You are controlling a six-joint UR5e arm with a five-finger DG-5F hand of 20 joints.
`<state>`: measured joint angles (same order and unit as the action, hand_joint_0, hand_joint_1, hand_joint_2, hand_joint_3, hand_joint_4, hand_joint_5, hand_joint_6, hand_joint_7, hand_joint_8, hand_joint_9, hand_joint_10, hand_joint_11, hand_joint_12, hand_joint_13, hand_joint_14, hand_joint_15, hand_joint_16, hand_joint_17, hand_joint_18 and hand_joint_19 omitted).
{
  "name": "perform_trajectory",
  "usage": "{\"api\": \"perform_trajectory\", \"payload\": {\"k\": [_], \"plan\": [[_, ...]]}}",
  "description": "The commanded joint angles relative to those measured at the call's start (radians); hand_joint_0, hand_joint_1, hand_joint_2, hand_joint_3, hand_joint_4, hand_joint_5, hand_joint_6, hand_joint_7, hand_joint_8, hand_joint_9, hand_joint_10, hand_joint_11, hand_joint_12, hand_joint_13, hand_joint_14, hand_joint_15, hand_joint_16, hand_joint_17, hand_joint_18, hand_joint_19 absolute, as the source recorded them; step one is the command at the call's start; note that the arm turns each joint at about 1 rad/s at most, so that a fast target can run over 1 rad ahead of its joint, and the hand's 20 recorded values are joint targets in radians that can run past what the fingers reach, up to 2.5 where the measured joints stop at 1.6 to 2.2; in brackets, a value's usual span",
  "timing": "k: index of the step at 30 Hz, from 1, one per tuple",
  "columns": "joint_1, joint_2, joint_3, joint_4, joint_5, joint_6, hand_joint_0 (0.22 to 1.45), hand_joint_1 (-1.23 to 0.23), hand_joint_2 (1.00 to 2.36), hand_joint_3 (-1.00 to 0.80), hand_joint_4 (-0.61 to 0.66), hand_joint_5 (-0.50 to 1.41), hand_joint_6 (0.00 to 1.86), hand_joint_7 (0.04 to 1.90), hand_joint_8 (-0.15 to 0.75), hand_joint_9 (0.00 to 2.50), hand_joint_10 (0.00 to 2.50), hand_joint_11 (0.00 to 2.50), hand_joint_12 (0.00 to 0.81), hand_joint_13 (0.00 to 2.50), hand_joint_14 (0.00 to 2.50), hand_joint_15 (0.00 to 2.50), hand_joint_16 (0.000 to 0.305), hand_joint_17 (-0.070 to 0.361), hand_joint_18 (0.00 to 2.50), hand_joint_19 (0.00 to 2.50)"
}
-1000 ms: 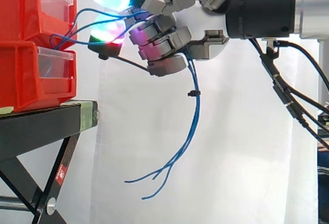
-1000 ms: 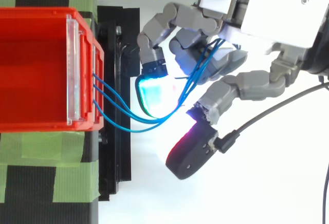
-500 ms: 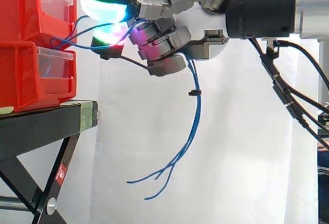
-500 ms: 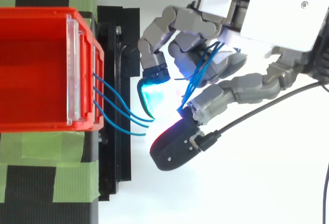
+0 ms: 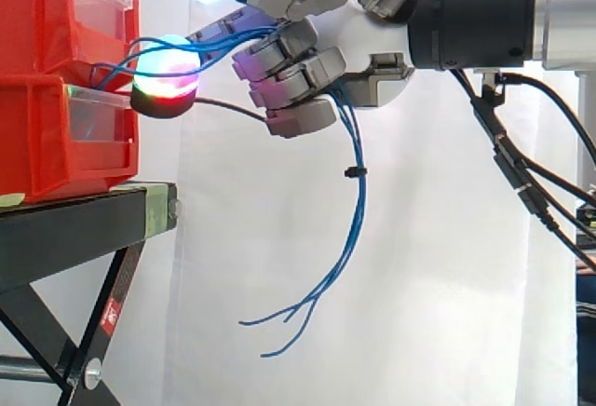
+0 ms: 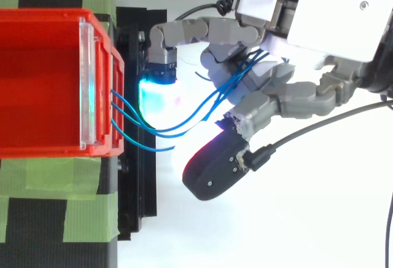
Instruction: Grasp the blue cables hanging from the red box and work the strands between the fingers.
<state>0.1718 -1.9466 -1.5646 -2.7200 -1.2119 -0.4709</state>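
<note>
The grey robot hand (image 5: 363, 52), fingers curled round the thin blue cables (image 5: 354, 172) trailing from the red plastic box (image 6: 43, 17), has just stretched one glowing fingertip (image 6: 156, 96) towards that box, seemingly spreading the strands.

Thin blue cables (image 5: 358, 210) emerge from the red box (image 6: 43, 83) facing the hand (image 5: 307, 71), arc between its curled fingers, then hang beneath it, bound by a black tie (image 5: 354, 172), ends splayed.
</note>
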Motion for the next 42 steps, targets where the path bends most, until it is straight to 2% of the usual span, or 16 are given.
{"api": "perform_trajectory", "payload": {"k": [1,3,5,6,8,14,16,22,23,26,28,33,36,37,39,42], "plan": [[0.0,0.0,0.0,0.0,0.0,0.0,0.72,-0.62,1.0,-1.0,0.28,0.11,0.31,1.38,0.35,0.91,2.5,1.99,0.431,1.02,2.5,1.29,0.063,0.142,1.39,1.65],[0.0,0.0,0.0,0.0,0.0,0.0,0.73,-0.65,1.0,-1.0,0.27,0.1,0.36,1.36,0.35,0.91,2.5,1.99,0.431,1.02,2.5,1.29,0.063,0.142,1.39,1.65],[0.0,0.0,0.0,0.0,0.0,0.0,0.75,-0.71,1.0,-1.0,0.26,0.01,0.56,1.3,0.35,0.91,2.5,1.99,0.431,1.02,2.5,1.29,0.063,0.142,1.39,1.65],[0.0,0.0,0.0,0.0,0.0,0.0,0.76,-0.72,1.0,-1.0,0.26,0.0,0.58,1.29,0.35,0.91,2.5,1.99,0.431,1.02,2.5,1.29,0.063,0.142,1.39,1.65],[0.0,0.0,0.0,0.0,-0.002,0.0,0.78,-0.76,1.0,-1.0,0.25,-0.1,0.83,1.19,0.35,0.91,2.5,1.99,0.431,1.02,2.5,1.29,0.063,0.142,1.39,1.65],[0.0,0.0,0.0,0.0,0.0,0.0,0.81,-0.78,1.0,-1.0,0.28,-0.13,0.97,1.14,0.35,0.91,2.5,1.99,0.431,1.02,2.5,1.29,0.063,0.142,1.39,1.65],[0.0,0.0,0.0,0.0,-0.002,0.0,0.83,-0.75,1.0,-1.0,0.28,-0.09,0.93,1.18,0.35,0.91,2.5,1.99,0.431,1.02,2.5,1.29,0.063,0.142,1.39,1.65],[0.0,0.0,0.0,0.0,0.0,0.0,0.97,-0.68,1.01,-0.66,0.26,-0.05,0.96,1.14,0.35,0.91,2.5,1.99,0.431,1.02,2.5,1.29,0.063,0.142,1.39,1.65],[0.0,0.0,0.0,0.0,0.0,0.0,1.0,-0.67,1.01,-0.56,0.26,-0.04,0.89,1.15,0.35,0.91,2.5,1.99,0.431,1.02,2.5,1.29,0.063,0.142,1.39,1.65],[0.0,0.0,0.0,0.0,0.0,0.0,1.02,-0.65,1.01,-0.55,0.26,0.0,0.76,1.16,0.35,0.91,2.5,1.99,0.431,1.02,2.5,1.29,0.063,0.142,1.39,1.65],[0.0,0.0,0.0,0.0,0.0,0.002,1.03,-0.64,1.01,-0.54,0.26,0.0,0.74,1.16,0.35,0.91,2.5,1.99,0.431,1.02,2.5,1.29,0.063,0.142,1.39,1.65],[0.0,0.0,0.0,0.0,0.0,0.0,1.19,-0.64,1.01,-0.33,0.24,0.16,0.59,1.25,0.35,0.91,2.5,1.99,0.431,1.02,2.5,1.29,0.063,0.142,1.39,1.65],[0.0,0.0,0.0,0.0,0.0,0.0,1.26,-0.66,1.01,-0.26,0.2,0.36,0.22,1.41,0.35,0.91,2.5,1.99,0.431,1.02,2.5,1.29,0.063,0.142,1.39,1.65],[0.0,0.0,0.0,0.0,0.0,0.0,1.29,-0.66,1.01,-0.24,0.2,0.47,0.0,1.5,0.35,0.91,2.5,1.99,0.431,1.02,2.5,1.29,0.063,0.142,1.39,1.65],[0.0,0.0,0.0,0.0,0.0,0.0,1.29,-0.66,1.01,-0.26,0.18,0.5,0.01,1.44,0.35,0.91,2.5,1.99,0.431,1.02,2.5,1.29,0.063,0.142,1.39,1.65],[0.0,0.001,0.0,0.0,-0.002,0.0,1.22,-0.7,1.01,-0.29,0.16,0.52,0.01,1.44,0.35,0.91,2.5,1.99,0.431,1.02,2.5,1.29,0.063,0.142,1.39,1.65]]}}
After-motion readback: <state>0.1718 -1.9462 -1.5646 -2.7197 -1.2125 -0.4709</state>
